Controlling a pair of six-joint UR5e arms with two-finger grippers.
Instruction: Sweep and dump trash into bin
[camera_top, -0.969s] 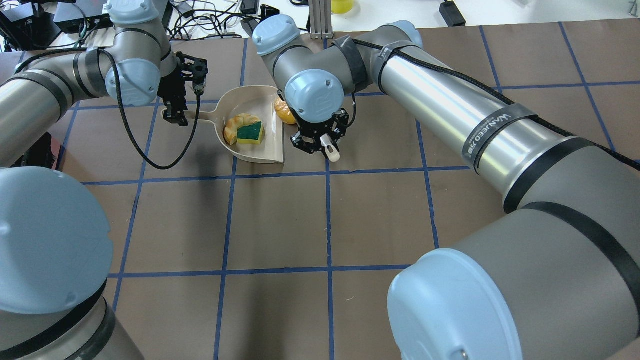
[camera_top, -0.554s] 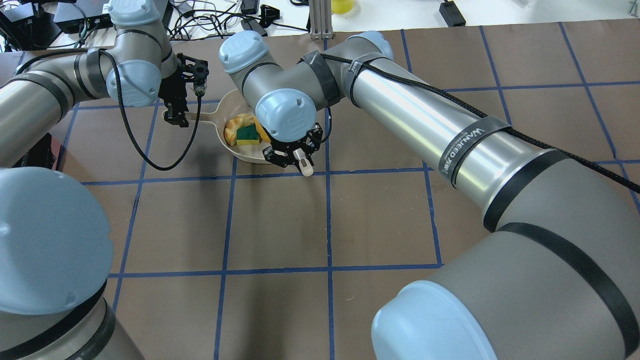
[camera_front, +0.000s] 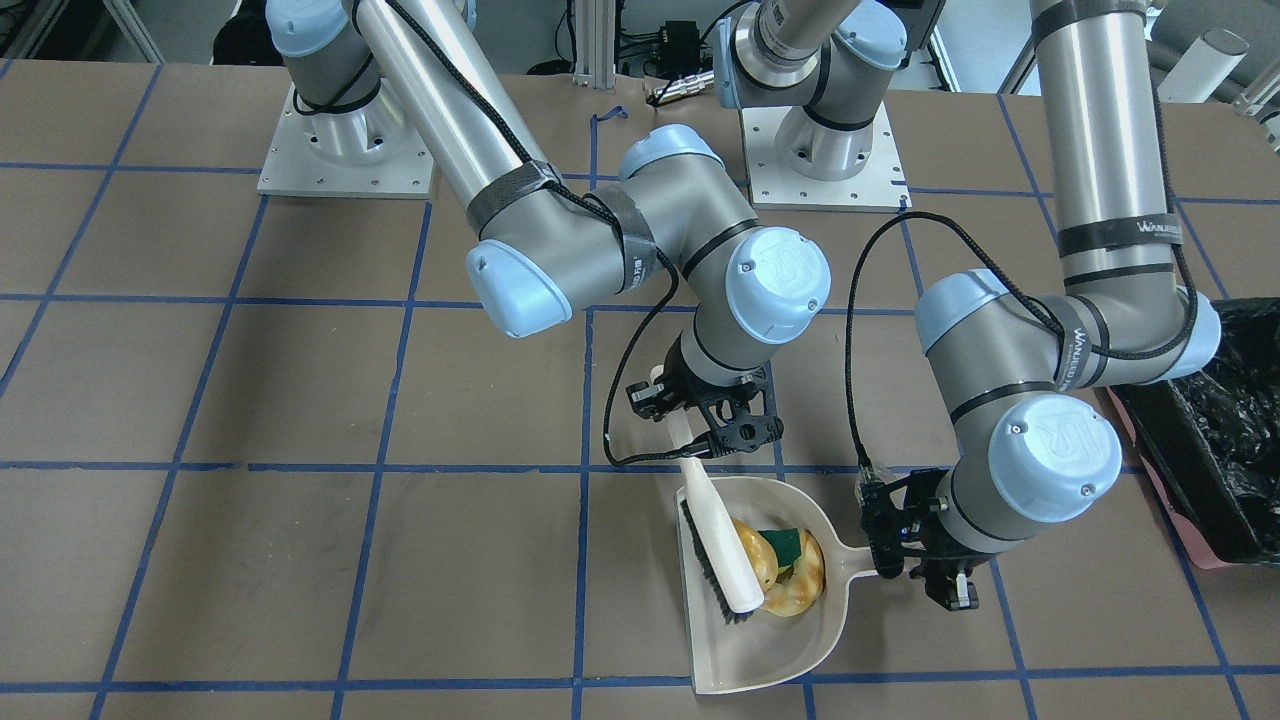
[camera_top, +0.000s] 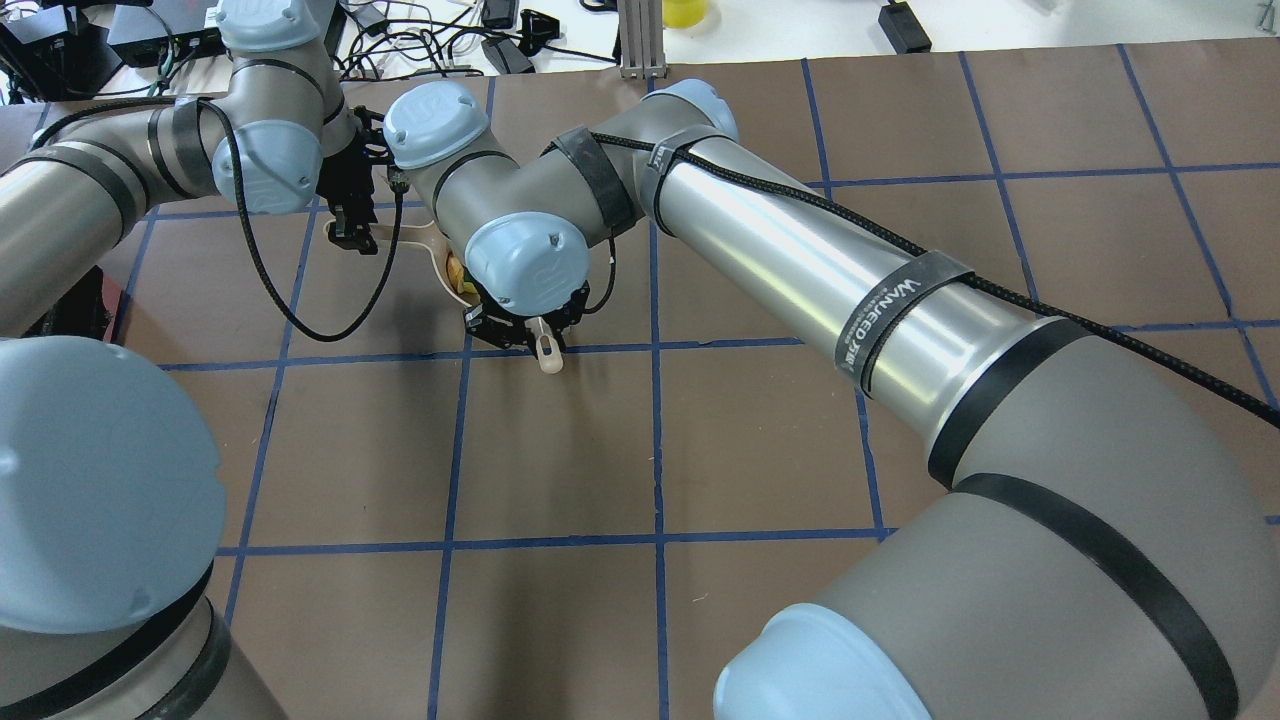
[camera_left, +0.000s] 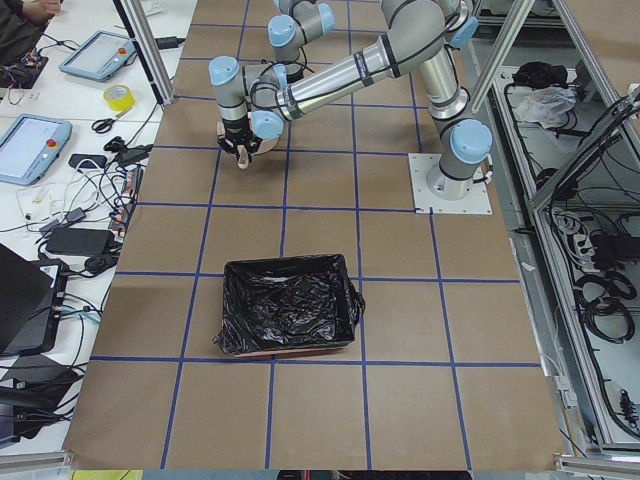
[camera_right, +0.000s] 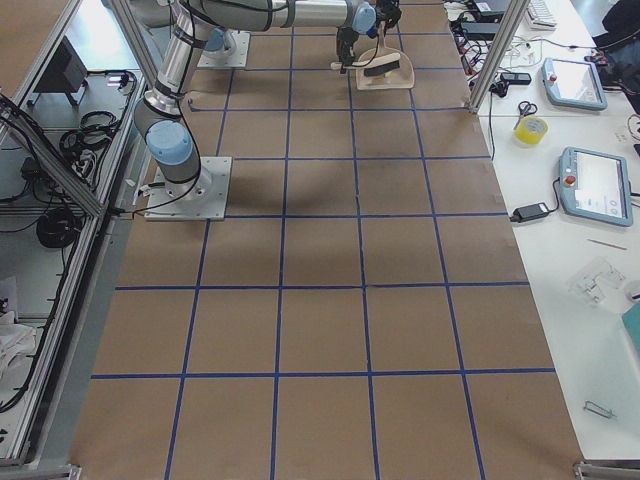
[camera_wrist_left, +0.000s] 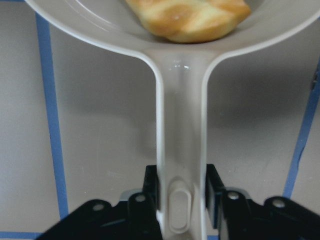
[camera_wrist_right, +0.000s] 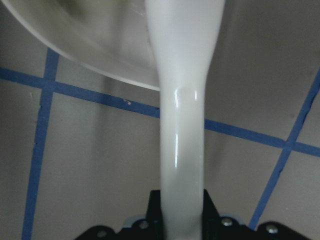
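Right claw (camera_wrist_right: 181, 215) clamped on the brush (camera_front: 718, 540), left claw (camera_wrist_left: 181, 192) squeezing the dustpan (camera_front: 770, 650) by its handle.
Glossy golden croissant (camera_front: 795, 590) and green sponge (camera_front: 787, 543) sit piled inside.

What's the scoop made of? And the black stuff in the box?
The dustpan looks like hard, smooth cream plastic: its handle shows shiny glints in the left wrist view. The black liner in the bin seems to be thin glossy plastic film, since it crinkles and catches light.
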